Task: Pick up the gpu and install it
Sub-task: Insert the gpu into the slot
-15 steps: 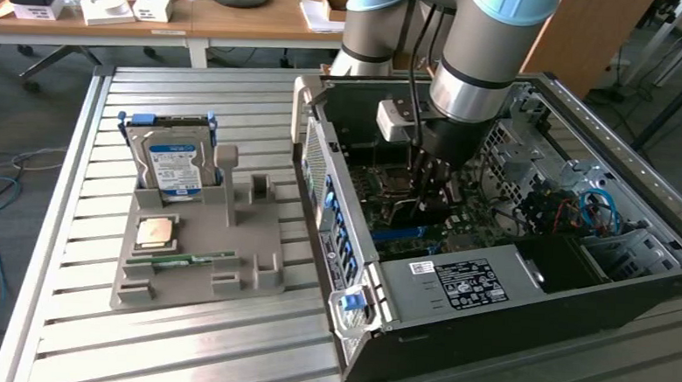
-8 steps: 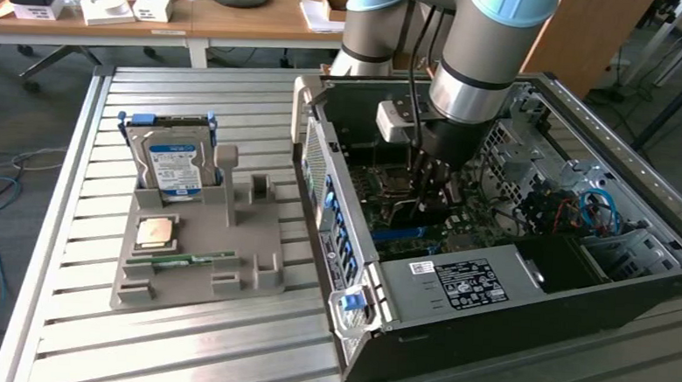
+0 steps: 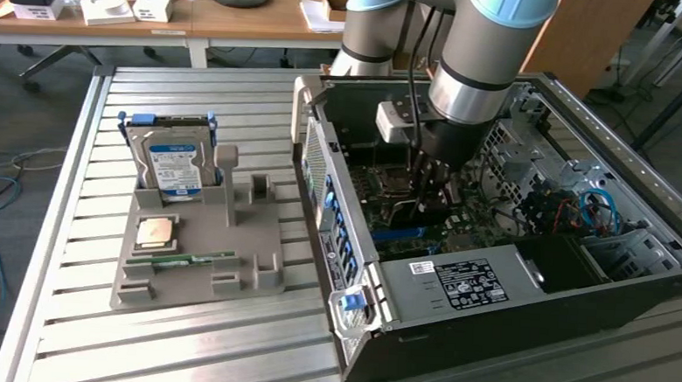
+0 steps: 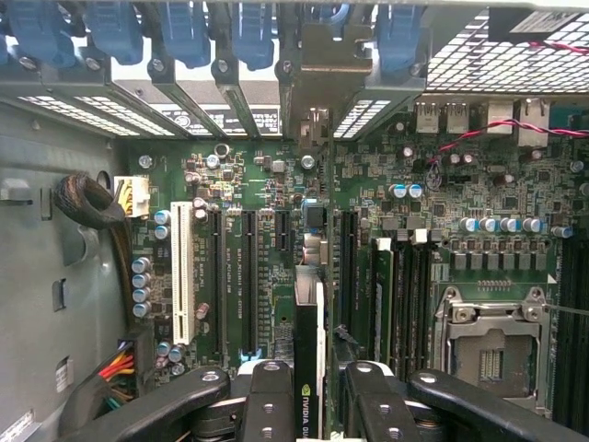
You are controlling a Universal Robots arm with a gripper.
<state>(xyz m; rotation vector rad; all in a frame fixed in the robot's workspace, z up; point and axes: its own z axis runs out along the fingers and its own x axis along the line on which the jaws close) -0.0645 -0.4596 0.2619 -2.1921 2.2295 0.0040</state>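
Two black fingers of my gripper pinch the thin black gpu card edge-on, its long side lined up over the black motherboard slots below.

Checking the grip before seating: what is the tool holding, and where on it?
The tool holds the gpu edge-on, its fingers clamped on the card's two faces at its upper edge.

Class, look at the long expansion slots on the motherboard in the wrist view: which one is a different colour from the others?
The white slot, the outermost of the row, beside the grey case wall. The other long slots next to it are black.
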